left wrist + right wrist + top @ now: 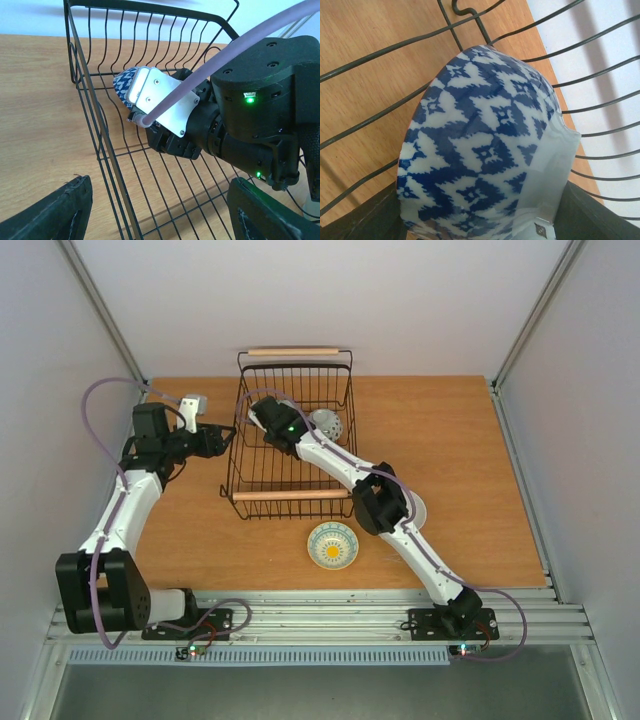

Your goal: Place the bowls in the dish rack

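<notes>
The black wire dish rack [243,455] with two wooden handles stands at the middle back of the table. My right gripper [262,416] reaches into its far left corner, shut on a blue-and-white patterned bowl [485,145] held on edge against the wires; the bowl also shows in the left wrist view [124,85]. A grey patterned bowl [327,423] stands inside the rack at the back right. A yellow-and-teal bowl [333,545] sits on the table in front of the rack. A pale bowl [417,510] is partly hidden under the right arm. My left gripper [224,436] is open and empty just outside the rack's left wall [100,150].
The right arm [345,468] lies diagonally across the rack. In the left wrist view the right wrist body [260,110] covers part of the rack's inside. Grey walls close in both sides of the table.
</notes>
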Robot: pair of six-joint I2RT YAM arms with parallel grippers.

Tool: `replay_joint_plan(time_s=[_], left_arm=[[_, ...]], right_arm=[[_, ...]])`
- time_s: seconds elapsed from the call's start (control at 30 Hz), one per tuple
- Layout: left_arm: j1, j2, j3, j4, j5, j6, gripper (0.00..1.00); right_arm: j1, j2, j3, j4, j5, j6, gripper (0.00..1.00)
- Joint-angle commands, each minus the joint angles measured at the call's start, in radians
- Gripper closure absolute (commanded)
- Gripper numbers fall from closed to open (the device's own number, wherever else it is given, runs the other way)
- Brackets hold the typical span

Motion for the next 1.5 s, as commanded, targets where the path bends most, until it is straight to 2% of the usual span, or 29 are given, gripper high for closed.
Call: replay_joint_plan(time_s=[0.0, 0.17, 0.27, 0.3, 0.57, 0.8, 0.87, 1.0, 1.13, 1.27, 1.47], left_arm=[[0.0, 0.014, 0.001, 0.052, 0.017, -0.006, 0.26], [0.0, 0.015, 0.001, 0.053, 0.015, -0.005, 0.25], [0.0, 0.015, 0.001, 0.051, 0.014, -0.004, 0.26], [0.0, 0.015, 0.001, 0.051, 0.013, -0.003, 0.25], [0.0, 0.011, 0.002, 0.048, 0.02, 0.0, 0.25], [-0.001, 0.009, 0.004, 0.042, 0.025, 0.001, 0.25], [0.0, 0.004, 0.004, 0.04, 0.026, 0.001, 0.25], [0.0, 0.002, 0.004, 0.04, 0.032, 0.003, 0.25], [0.0, 0.001, 0.005, 0.036, 0.039, 0.003, 0.26], [0.0, 0.004, 0.007, 0.036, 0.044, 0.002, 0.25], [0.0, 0.005, 0.008, 0.032, 0.045, 0.004, 0.25]], right_arm=[[0.009, 0.005, 0.04, 0.04, 0.063, -0.068, 0.68], [0.011, -0.019, 0.032, 0.018, 0.015, -0.021, 0.25], [0.01, -0.047, 0.015, 0.012, -0.026, 0.017, 0.03], [0.009, -0.058, 0.012, 0.006, -0.046, 0.033, 0.02], [0.008, -0.17, -0.043, -0.038, -0.16, 0.093, 0.01], [-0.001, -0.348, -0.217, 0.001, -0.255, 0.174, 0.01], [-0.013, -0.437, -0.302, 0.026, -0.288, 0.245, 0.01], [-0.046, -0.69, -0.593, 0.166, -0.367, 0.405, 0.01], [-0.066, -0.964, -0.853, 0.24, -0.358, 0.552, 0.05], [-0.067, -1.18, -1.061, 0.251, -0.322, 0.653, 0.1], [-0.067, -1.445, -1.286, 0.137, -0.289, 0.812, 0.22]])
